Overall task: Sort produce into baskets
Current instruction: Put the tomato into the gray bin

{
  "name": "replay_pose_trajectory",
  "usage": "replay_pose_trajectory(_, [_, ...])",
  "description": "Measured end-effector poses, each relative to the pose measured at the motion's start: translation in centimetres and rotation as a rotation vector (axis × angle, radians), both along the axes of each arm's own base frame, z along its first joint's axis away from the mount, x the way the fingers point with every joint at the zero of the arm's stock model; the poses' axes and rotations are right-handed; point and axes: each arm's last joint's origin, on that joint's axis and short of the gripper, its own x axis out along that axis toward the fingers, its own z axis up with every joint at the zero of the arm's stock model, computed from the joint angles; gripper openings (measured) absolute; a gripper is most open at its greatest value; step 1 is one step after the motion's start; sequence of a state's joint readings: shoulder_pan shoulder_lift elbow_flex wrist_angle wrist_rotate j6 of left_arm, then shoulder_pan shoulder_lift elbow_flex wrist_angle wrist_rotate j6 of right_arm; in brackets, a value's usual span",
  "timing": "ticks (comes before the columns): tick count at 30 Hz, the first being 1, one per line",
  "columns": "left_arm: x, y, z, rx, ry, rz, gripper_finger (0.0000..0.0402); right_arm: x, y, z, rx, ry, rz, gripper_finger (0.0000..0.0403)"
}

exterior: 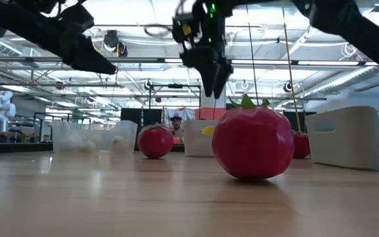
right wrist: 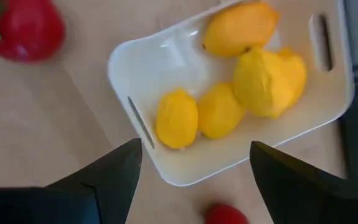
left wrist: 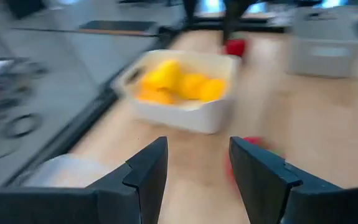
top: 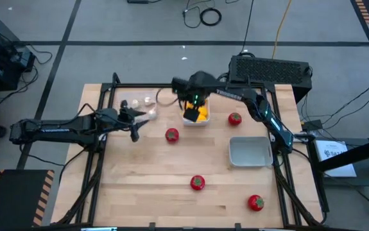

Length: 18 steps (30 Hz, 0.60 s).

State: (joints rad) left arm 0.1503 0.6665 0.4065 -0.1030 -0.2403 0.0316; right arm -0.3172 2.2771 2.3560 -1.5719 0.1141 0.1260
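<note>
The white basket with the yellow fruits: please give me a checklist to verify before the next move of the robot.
1. Right end effector open and empty above the white basket: ok.
2. Yellow fruits all lying inside the white basket: ok.
3. Left end effector open and empty: ok.
4. Tomatoes sorted: not ok; four, such as this one, lie loose on the table.
5. Grey basket free to receive them: ok, empty.
6. Clear basket contents complete: cannot tell.
</note>
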Motion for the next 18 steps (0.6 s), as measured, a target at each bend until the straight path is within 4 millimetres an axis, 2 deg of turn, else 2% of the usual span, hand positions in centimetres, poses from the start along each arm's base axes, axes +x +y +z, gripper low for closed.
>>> replay_pose_trajectory(3, [1.2, -0.2, -0.4, -0.044, -0.005, -0.121, 0.0180, 0.5, 2.9, 0.8, -0.131, 0.019, 0.067, 0.0288])
replay_pose_trajectory(6, [2.6, -0.2, -1.2, -0.067, 0.014, -0.171, 0.0180, 0.2, 6.1, 2.9, -0.246, -0.009, 0.121, 0.0288])
replay_pose_trajectory(10, [4.2, 0.0, -2.7, -0.056, 0.077, -0.184, 0.0180, -1.1, 10.2, 6.2, -0.328, -0.105, 0.141, 0.0288])
replay_pose_trajectory(15, [5.7, -0.1, -4.6, 0.023, 0.178, -0.246, 0.0180, -3.8, 14.5, 10.2, -0.355, -0.272, 0.070, 0.0288])
replay_pose_trajectory(18, [6.6, -0.5, -5.1, 0.072, 0.168, -0.295, 0.0180, -5.1, 17.4, 11.7, -0.367, -0.354, 0.054, 0.0288])
